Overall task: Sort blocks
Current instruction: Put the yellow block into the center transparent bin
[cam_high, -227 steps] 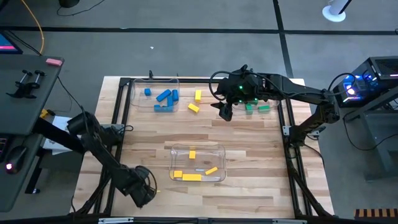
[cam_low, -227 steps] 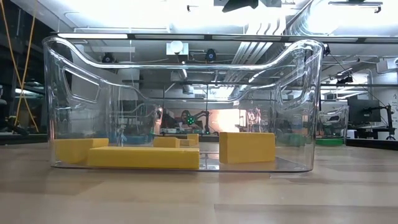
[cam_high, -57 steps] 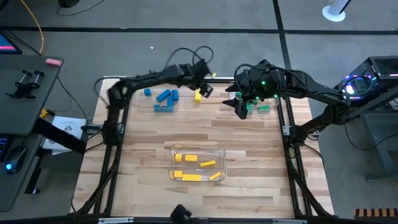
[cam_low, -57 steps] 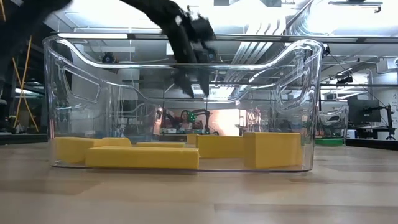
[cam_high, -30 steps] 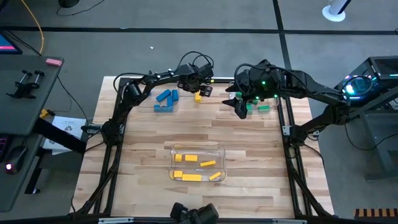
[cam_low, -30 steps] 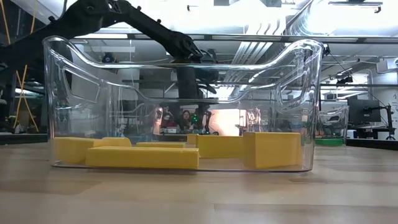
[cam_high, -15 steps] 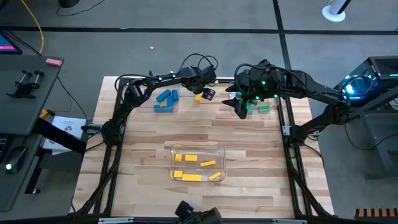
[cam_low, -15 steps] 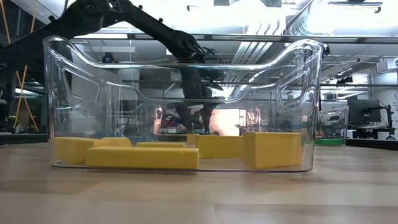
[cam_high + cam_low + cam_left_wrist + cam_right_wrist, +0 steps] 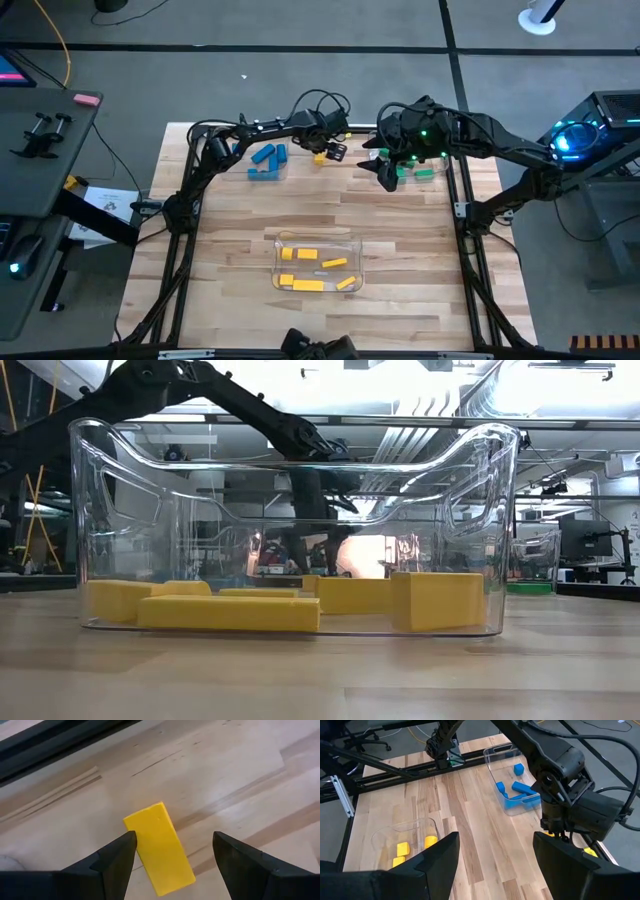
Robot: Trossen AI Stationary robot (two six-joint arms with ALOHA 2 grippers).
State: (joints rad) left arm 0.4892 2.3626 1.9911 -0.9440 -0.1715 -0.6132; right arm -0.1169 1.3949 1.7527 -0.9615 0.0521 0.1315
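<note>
Wooden desk (image 9: 400, 250) on a black frame, grey floor around it, lab room behind. Three clear bins on the desk: blue at the far left, green at the far right, yellow at the near centre.

My left end effector (image 9: 172, 851) is at the far edge of the desk, between the blue bin (image 9: 262, 160) and my right arm, jaws spread wide and empty. Directly below, the wrist view shows one loose yellow block (image 9: 159, 847), a short bar lying flat on the bare wood and skewed to the line between my fingers. One finger (image 9: 117, 857) sits just beside its long edge; the other (image 9: 235, 852) is well clear on the far side. In the high view the same block (image 9: 321, 157) shows just under the wrist.

Step in hand, as I judge it: pick this bar for the yellow bin (image 9: 318, 262), which already holds several yellow blocks (image 9: 308, 285).

To do it well:
- shift sideways so the bar sits midway between the fingers;
- rotate the wrist to close across the narrow width, not corner to corner;
- descend until the fingertips reach the wood, then close;
- lift straight before swinging toward the near bin.

Risk: the near finger landing on top of the bar.

My right end effector (image 9: 385, 175) hangs spread and empty beside the green blocks (image 9: 420, 172), waiting.
</note>
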